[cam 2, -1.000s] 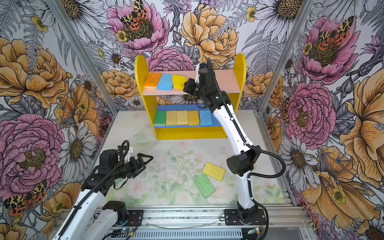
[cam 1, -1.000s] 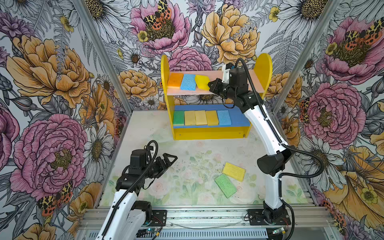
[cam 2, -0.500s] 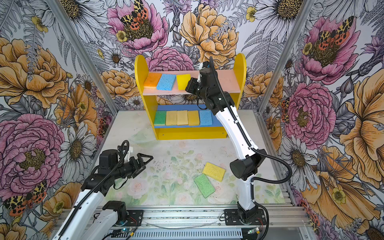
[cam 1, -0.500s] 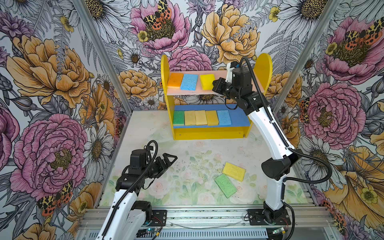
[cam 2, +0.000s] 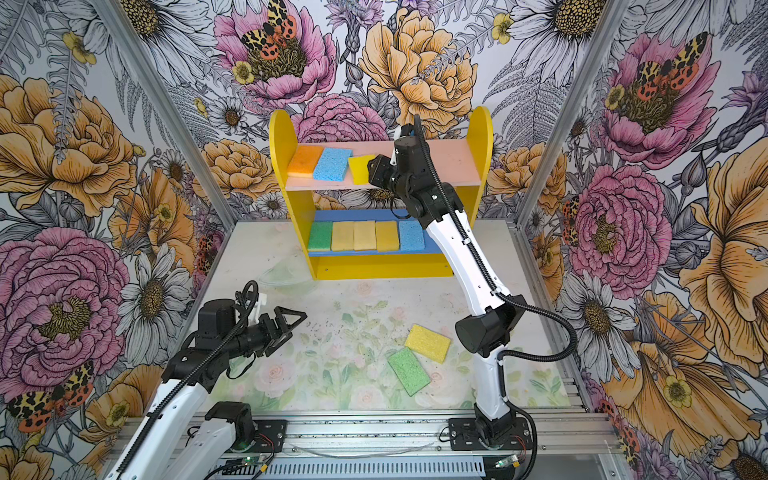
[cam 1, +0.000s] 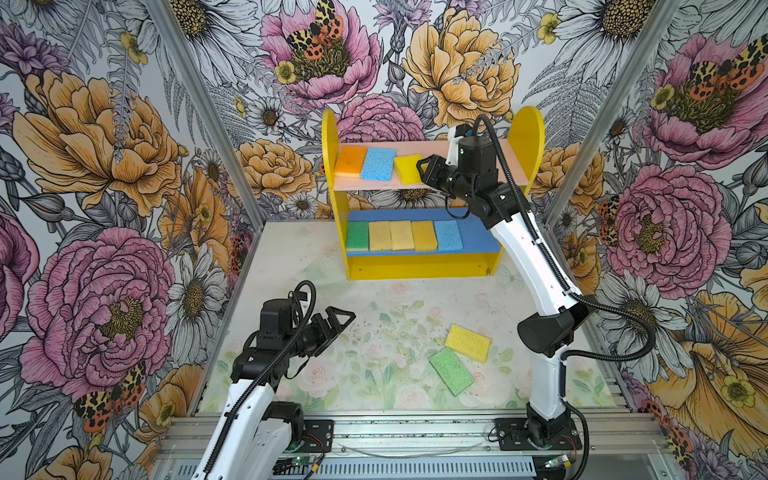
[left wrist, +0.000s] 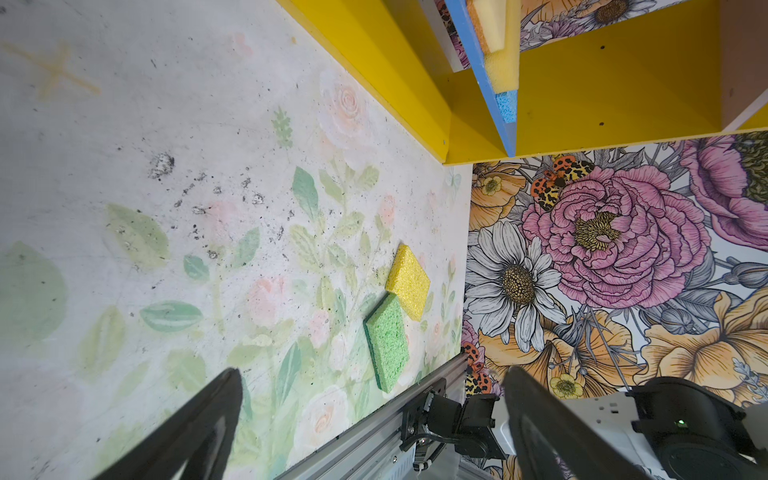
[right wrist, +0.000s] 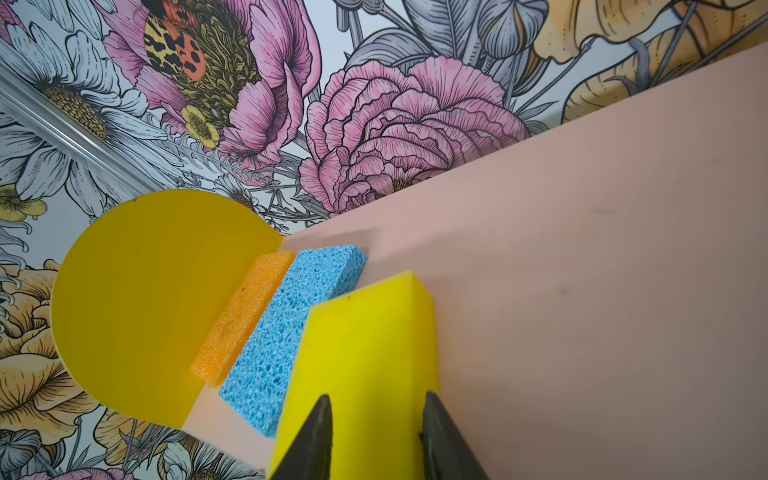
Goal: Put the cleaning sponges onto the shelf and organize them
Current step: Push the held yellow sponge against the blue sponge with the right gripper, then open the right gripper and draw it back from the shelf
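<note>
The shelf [cam 1: 528, 137] stands at the back of the table. On its pink upper board [right wrist: 582, 249] lie an orange sponge [cam 1: 350, 160], a blue sponge [cam 1: 377, 164] and a bright yellow sponge [cam 1: 406, 168] side by side. My right gripper [cam 1: 424, 167] is at the yellow sponge [right wrist: 365, 345], its fingers parted over the near end. The blue lower board holds a row of several sponges [cam 1: 402, 235]. A yellow sponge [cam 1: 467, 343] and a green sponge [cam 1: 451, 371] lie on the table. My left gripper [cam 1: 345, 318] hovers open and empty at the front left.
The floral table mat [cam 1: 374, 332] is boxed in by flowered walls on three sides. A metal rail [cam 1: 395, 432] with both arm bases runs along the front edge. The right arm's elbow [cam 1: 544, 332] hangs just right of the two loose sponges.
The right gripper has carried the yellow sponge slightly right beside the blue one and lowered it onto the pink board, then parted its fingers. The left arm has not moved.
</note>
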Available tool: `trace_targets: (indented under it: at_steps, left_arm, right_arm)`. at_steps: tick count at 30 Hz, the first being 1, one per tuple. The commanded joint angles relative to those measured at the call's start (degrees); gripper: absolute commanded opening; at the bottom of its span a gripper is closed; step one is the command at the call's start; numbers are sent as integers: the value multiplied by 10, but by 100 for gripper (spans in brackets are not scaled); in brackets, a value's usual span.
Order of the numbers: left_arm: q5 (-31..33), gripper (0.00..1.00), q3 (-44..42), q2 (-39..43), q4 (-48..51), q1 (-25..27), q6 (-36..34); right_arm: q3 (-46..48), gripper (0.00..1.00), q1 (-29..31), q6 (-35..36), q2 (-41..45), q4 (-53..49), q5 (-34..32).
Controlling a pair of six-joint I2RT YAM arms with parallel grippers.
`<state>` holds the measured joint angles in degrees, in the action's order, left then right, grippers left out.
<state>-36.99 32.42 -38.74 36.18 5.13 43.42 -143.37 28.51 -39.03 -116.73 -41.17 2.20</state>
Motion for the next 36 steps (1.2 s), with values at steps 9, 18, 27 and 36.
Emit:
trace_targets:
  at_steps: [9,18,27,36]
  left_arm:
    - [-18,99,-4,5,-13,-8,-14]
    - [-20,99,-5,12,-15,-9,-12]
    - [-26,99,-1,15,-15,-12,-13]
    - [-45,99,1,45,-14,-25,-12]
  right_arm:
    - [1,42,21,-6,10,3,-9]
    - [21,48,27,5,34,3,-28]
    - [77,61,27,30,94,3,-53]
    - [160,64,32,34,189,3,-27]
